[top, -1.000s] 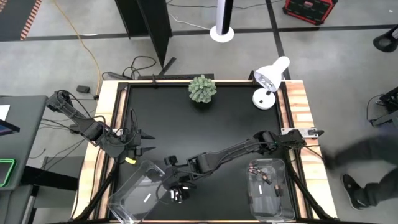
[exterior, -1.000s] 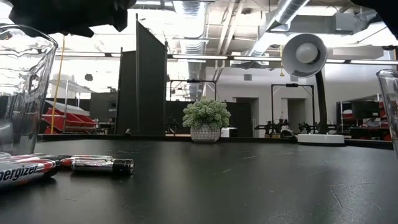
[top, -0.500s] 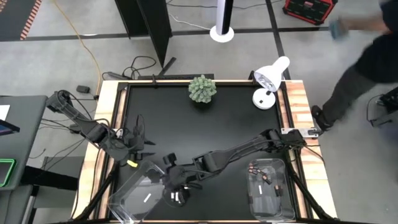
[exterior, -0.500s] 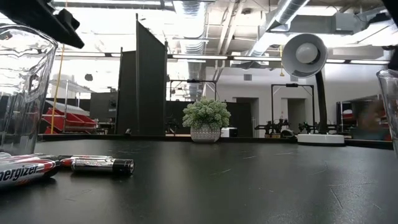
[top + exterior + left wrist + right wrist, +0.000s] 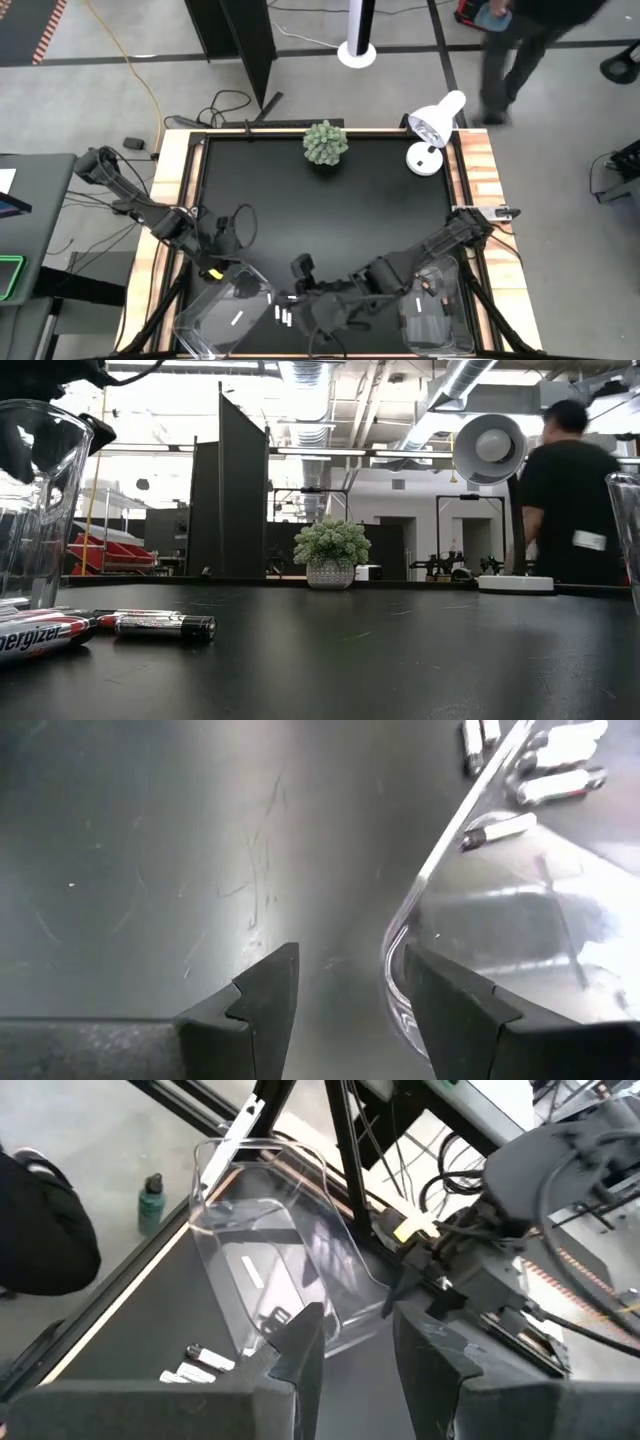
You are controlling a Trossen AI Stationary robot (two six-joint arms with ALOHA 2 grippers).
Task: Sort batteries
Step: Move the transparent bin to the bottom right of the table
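Swung nearer the bench's (image 5: 300, 200) front edge, right hand (image 5: 301, 272) gapes empty; left hand (image 5: 243, 222) likewise; batteries (image 5: 284, 316) lie flat beside the clear bin (image 5: 215, 312) holding one.

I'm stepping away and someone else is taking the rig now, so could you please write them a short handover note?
Left gripper: open, empty, low over the table beside the left clear bin's rim.
Right gripper: open, empty, raised, facing the left bin.
Batteries: a loose cluster on the table by the left bin; one white battery in that bin; dark ones in the right clear bin.
Done: some sorted.
Left: the loose cluster.
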